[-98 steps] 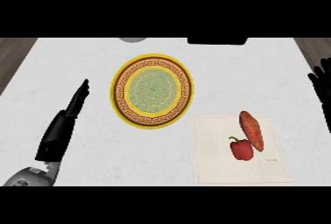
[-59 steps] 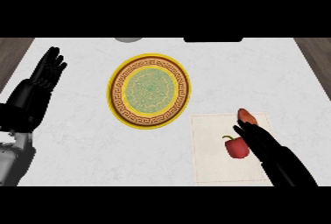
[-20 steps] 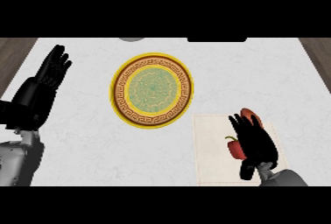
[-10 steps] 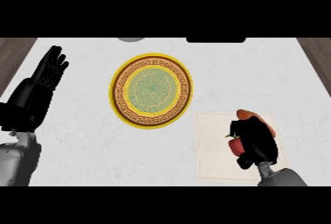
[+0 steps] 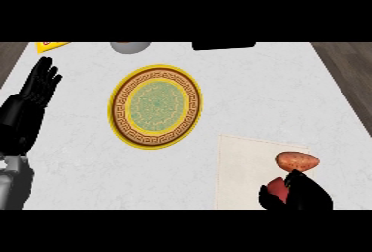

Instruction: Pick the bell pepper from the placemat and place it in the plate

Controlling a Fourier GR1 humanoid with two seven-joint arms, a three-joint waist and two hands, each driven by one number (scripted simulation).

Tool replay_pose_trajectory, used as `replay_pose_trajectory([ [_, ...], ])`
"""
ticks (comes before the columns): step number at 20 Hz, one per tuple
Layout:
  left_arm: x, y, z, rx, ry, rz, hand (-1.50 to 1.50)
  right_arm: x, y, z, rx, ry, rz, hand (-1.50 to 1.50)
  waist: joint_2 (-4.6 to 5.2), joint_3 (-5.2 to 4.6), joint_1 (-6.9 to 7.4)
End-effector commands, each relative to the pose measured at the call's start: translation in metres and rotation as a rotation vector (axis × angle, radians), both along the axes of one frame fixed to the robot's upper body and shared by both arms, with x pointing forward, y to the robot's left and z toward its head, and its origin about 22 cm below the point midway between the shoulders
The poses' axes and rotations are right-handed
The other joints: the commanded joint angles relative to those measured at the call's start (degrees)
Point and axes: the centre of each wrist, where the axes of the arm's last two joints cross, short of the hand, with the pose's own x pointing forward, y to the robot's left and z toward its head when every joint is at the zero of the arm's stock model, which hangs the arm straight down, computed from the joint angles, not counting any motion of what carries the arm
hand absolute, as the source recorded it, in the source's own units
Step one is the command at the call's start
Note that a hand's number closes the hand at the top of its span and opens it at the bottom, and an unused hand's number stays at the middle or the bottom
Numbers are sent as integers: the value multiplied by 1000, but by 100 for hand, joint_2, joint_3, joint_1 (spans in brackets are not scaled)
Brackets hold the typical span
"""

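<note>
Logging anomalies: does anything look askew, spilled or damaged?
Nothing stands out: the yellow-rimmed round plate and white placemat lie flat, and the right hand curls round the red bell pepper beside an orange-brown sweet potato.

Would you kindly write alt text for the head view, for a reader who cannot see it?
The robot's right hand curls round the red bell pepper at the white placemat, lower right, next to an orange-brown vegetable. The yellow-rimmed plate sits bare at centre; the left hand rests open at the left edge.
</note>
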Motion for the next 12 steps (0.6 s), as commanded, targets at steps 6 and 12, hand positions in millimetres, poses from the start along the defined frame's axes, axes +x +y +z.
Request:
replay_pose_trajectory([
  [6, 6, -6, -1, -21, -8, -44, 0, -53, 88, 81, 29, -291, -101, 150, 126, 61, 267],
  [12, 5, -20, 5, -18, -16, -87, 0, -67, 127, 124, 87, -548, 64, 150, 162, 80, 498],
])
